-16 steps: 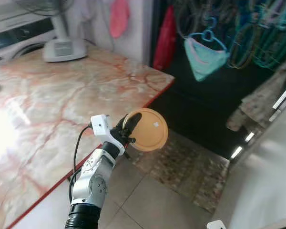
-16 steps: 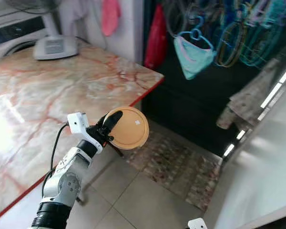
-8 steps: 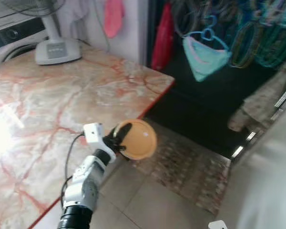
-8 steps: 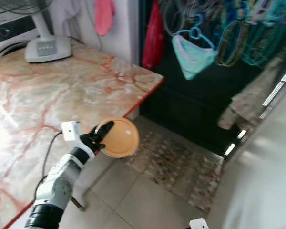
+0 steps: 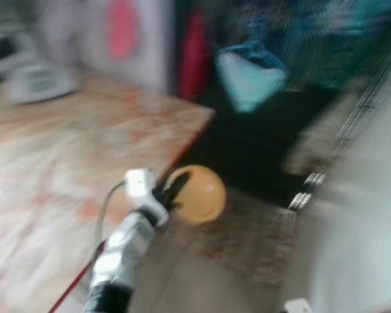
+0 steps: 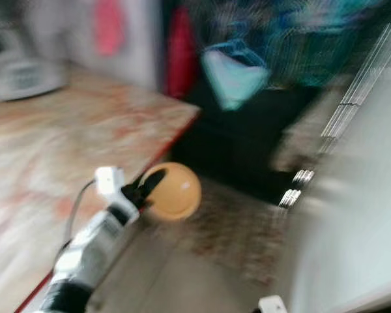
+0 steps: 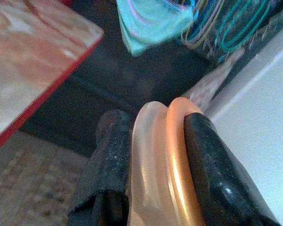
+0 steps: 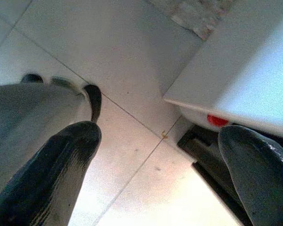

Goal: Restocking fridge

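**Container in transit beside the counter**

Blur smears both eye views (the head camera is evidently moving), yet the left claw [image 5: 176,190] can be made out holding a round orange-lidded container [image 5: 197,194] out past the red-edged corner of the marble counter [image 5: 65,137], above the tiled floor [image 5: 234,280] and a patterned mat [image 6: 241,241]. Clothes and hangers hang in the dark space beyond.

Left wrist view: the claw's two black fingers [image 7: 212,169] are clamped on the container's rim, one on each face, with an orange lid against a translucent body. It looks like light, stiff plastic, smooth and likely slippery; I judge that an edge pinch like this suits it only if the pressure stays firm, since a thin rim could pivot or slide out. A hold nearer the middle of the rim band would seem steadier.

Right wrist view: the right claw [image 8: 160,155] hangs low over the floor tiles, its fingers spread wide apart and holding nothing, near a white panel edge [image 8: 236,70].
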`<state>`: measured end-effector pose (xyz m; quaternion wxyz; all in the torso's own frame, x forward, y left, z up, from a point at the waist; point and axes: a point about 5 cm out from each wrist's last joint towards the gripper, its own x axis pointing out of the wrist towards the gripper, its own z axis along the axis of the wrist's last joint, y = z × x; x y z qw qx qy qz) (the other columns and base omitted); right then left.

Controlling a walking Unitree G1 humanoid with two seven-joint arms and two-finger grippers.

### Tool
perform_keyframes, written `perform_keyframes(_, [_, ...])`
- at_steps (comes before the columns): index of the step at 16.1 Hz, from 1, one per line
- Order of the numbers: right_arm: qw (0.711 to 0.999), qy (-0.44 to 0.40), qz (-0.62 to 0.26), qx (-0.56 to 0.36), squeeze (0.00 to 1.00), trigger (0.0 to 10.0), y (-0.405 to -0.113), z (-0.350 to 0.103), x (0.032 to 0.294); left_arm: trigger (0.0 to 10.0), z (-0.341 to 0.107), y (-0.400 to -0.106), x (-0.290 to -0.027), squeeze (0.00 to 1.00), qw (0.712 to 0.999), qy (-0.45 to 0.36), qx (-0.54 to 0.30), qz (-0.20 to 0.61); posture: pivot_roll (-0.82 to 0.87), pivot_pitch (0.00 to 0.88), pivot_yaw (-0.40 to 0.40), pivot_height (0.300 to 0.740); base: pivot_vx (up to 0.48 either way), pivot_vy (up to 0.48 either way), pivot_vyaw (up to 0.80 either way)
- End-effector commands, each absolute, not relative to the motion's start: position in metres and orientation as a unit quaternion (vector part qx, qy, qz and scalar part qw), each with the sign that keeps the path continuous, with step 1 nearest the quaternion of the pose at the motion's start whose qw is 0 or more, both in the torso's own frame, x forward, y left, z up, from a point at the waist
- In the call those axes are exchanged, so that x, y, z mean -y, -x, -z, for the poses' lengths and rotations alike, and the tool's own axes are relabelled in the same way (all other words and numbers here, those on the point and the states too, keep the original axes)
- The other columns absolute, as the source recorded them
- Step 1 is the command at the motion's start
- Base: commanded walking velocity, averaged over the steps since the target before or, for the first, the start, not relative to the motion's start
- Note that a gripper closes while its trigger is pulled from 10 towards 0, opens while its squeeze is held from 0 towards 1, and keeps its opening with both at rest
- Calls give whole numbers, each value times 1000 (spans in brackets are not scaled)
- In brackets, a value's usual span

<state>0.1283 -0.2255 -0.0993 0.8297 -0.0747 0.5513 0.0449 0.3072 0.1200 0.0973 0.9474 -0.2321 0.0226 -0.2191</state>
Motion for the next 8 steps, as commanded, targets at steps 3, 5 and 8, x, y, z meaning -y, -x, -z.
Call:
perform_keyframes(3, [826,68,-38,-559,0,10000,-122,101,227,10000,-101,-309,-118,0,948,225,-14,224,-89,0,28,740,0,0,-785])
perform_keyframes(5, [826,68,-38,-559,0,10000,-122,101,227,10000,-101,-310,-119,0,949,223,-16,222,-91,0,31,740,0,0,-784])
perform_keyframes(8, [826,66,-36,-558,0,10000,-123,101,227,10000,-97,-311,-121,0,953,211,-26,218,-94,0,35,740,0,0,-781])
